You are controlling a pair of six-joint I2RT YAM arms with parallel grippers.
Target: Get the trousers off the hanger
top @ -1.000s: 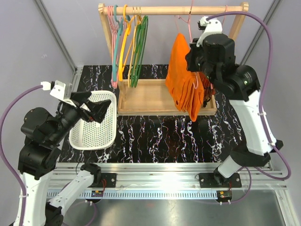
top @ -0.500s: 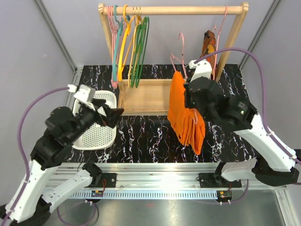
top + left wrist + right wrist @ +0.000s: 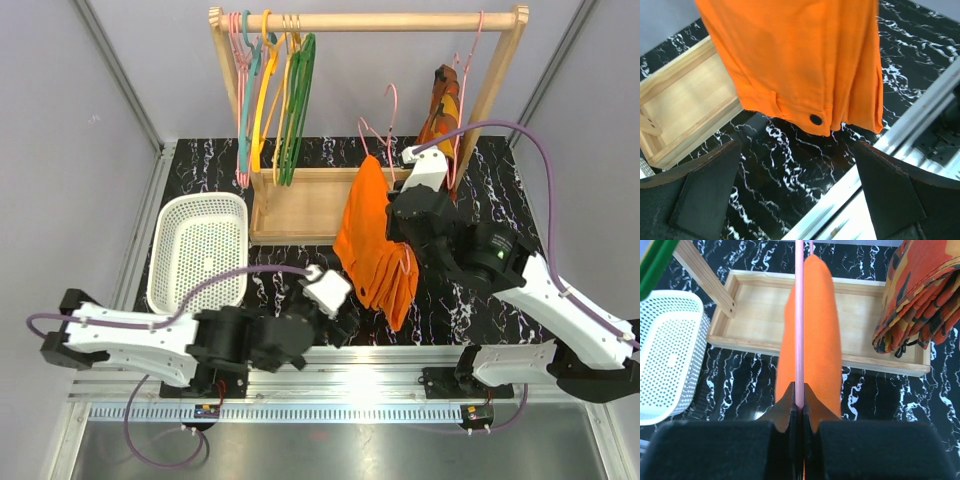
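Trousers [image 3: 372,245] are draped over the hanger [image 3: 799,315] and held in the air above the desk [image 3: 300,280], off the rail [image 3: 370,20]. The hanger wire is clamped by the right hand [image 3: 800,402]. The left hand [image 3: 797,190], fingers wide apart, is pointed at the hem from below. Step judged: approach to grasp. Next, cloth to be pinched and pulled off.

No writing, label, brand, number or sign can be read in any of the views.
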